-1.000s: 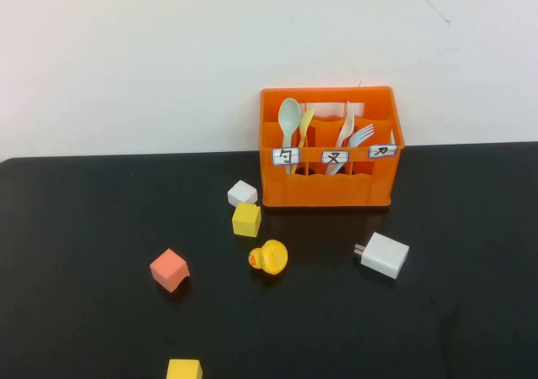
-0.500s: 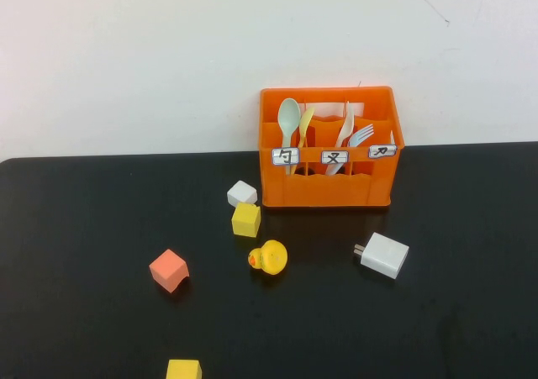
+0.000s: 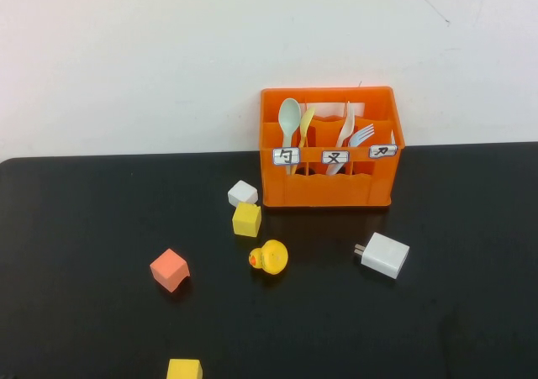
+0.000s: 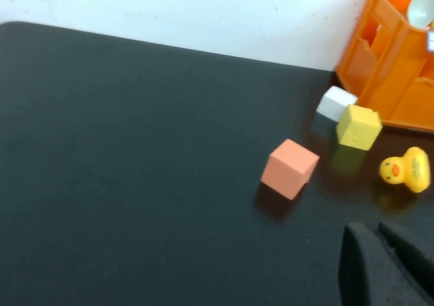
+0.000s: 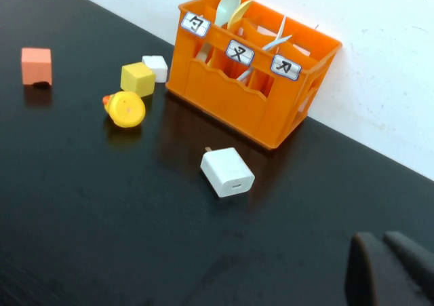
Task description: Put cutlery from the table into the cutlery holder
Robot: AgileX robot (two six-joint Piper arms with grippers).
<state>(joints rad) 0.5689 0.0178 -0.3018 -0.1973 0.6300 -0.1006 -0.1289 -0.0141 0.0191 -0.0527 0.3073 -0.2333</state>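
The mint-green spoon (image 3: 289, 117) stood upright in the left compartment of the orange cutlery holder (image 3: 329, 190), beside one pale yellow utensil (image 3: 306, 125). The blue fork (image 3: 362, 134) and one cream utensil (image 3: 345, 127) leaned in the middle one. On the black table (image 3: 84, 253) lay two yellow cubes (image 3: 246, 219), one white cube (image 3: 242, 193), one salmon cube (image 3: 170, 270), one duck (image 3: 269, 257) and one charger (image 3: 384, 255). The left gripper (image 4: 386, 265) and right gripper (image 5: 393, 269) hung above the table's near edge, jaws closed, holding nothing.

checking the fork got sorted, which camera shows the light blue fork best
The high view: the light blue fork stands tines up in the cutlery holder, facing the camera. The right wrist view shows only a sliver of it behind the labels. The left wrist view cuts it off entirely.
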